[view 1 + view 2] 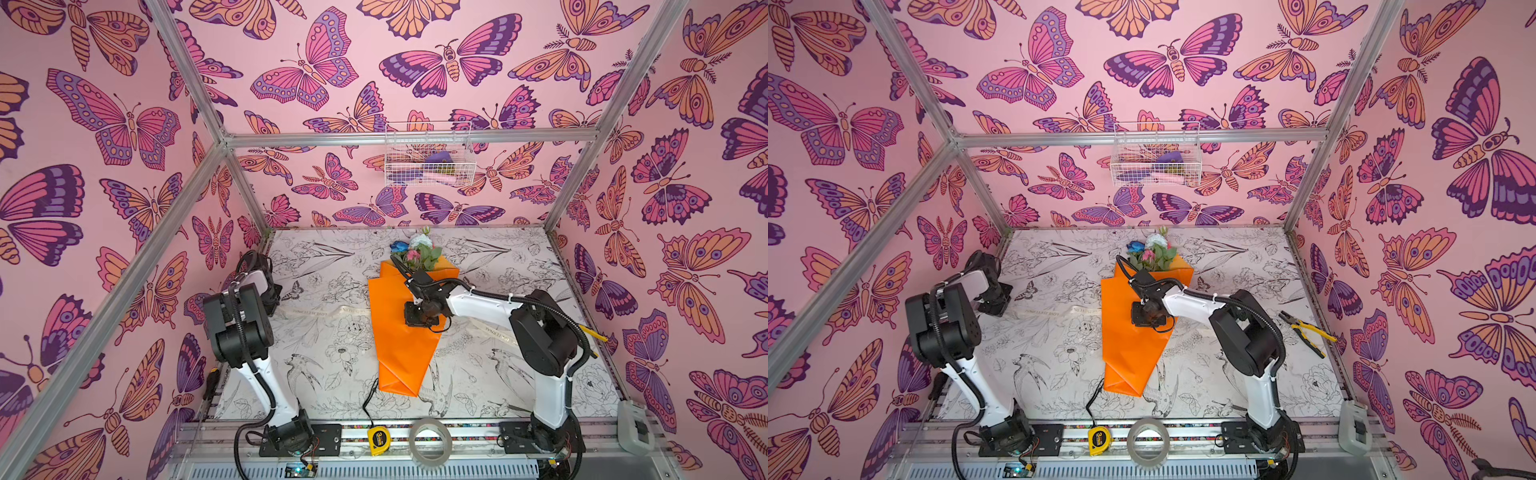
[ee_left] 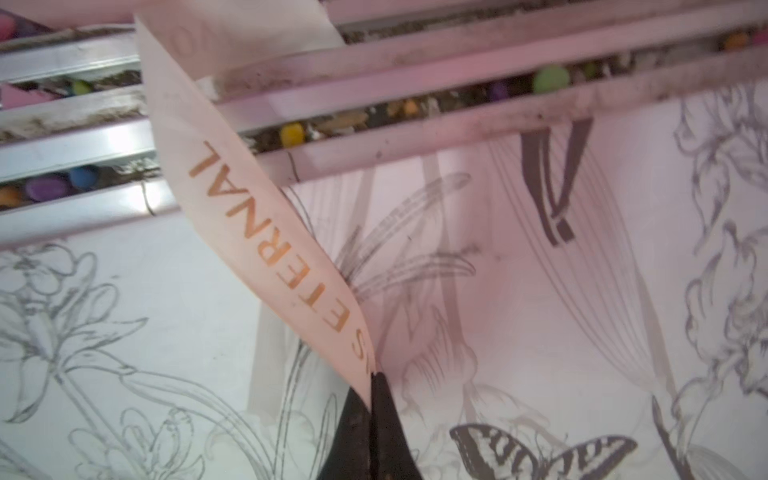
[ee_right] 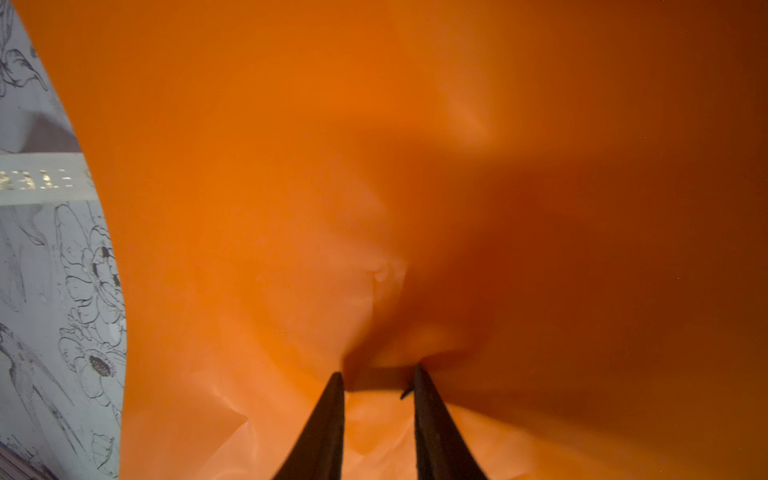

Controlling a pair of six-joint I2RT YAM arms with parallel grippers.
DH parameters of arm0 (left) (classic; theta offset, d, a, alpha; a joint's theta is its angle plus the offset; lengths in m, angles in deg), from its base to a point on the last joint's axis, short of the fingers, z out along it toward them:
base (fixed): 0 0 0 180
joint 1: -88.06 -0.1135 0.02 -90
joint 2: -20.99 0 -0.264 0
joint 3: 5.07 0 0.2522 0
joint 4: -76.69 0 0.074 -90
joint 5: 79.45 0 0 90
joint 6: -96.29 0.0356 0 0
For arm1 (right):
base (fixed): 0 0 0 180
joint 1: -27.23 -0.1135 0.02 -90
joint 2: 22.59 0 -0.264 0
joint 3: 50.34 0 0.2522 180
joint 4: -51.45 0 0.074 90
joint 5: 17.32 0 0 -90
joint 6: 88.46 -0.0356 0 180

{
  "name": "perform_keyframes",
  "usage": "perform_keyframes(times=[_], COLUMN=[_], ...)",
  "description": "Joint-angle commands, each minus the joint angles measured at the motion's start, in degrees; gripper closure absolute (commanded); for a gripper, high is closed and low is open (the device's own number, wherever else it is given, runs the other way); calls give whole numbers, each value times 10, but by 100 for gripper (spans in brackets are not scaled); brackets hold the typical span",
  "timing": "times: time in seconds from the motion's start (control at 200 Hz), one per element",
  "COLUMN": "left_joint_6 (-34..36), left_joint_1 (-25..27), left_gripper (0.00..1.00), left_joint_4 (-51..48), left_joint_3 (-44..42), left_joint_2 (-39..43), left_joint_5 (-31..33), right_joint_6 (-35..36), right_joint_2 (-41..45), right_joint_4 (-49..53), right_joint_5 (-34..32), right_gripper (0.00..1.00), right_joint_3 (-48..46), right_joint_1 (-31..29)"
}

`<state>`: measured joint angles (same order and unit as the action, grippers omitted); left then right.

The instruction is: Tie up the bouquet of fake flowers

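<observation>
The bouquet of fake flowers lies mid-table in both top views, wrapped in glossy orange paper, with its blue, white and pink blooms at the far end. My right gripper presses down on the middle of the wrap. Its fingers stand a little apart with a ridge of orange paper pinched between them. The cream printed ribbon runs across the table under the bouquet. My left gripper is shut on the ribbon's left end, close to the left table edge.
A yellow tape measure and a tape roll lie on the front rail. Pliers rest by the right wall. A wire basket hangs on the back wall. A white box stands at the front right.
</observation>
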<state>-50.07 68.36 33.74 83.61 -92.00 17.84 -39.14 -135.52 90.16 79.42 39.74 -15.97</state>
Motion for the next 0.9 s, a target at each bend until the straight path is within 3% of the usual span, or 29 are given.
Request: perform_keyframes(times=[0.0, 0.18, 0.325, 0.601, 0.736, 0.891], left_joint_6=[68, 173, 237, 264, 274, 260], left_joint_1=[35, 118, 175, 251, 300, 352], left_gripper=[100, 100, 100, 100, 100, 100], left_joint_4=[0, 92, 197, 331, 364, 383], left_joint_3=[-16, -75, -154, -262, -276, -266], left_joint_2=[48, 175, 270, 394, 448, 453], left_joint_5=[-32, -84, -187, -343, -376, -384], right_joint_6=[-6, -5, -2, -2, -3, -2], right_joint_2=[9, 11, 13, 38, 60, 90], right_joint_4=[-3, -2, 3, 11, 20, 28], right_joint_5=[2, -2, -5, -1, -1, -7], right_gripper=[71, 72, 72, 63, 60, 59], right_joint_3=[-11, -14, -10, -8, -6, -13], right_joint_1=[6, 8, 8, 8, 9, 13])
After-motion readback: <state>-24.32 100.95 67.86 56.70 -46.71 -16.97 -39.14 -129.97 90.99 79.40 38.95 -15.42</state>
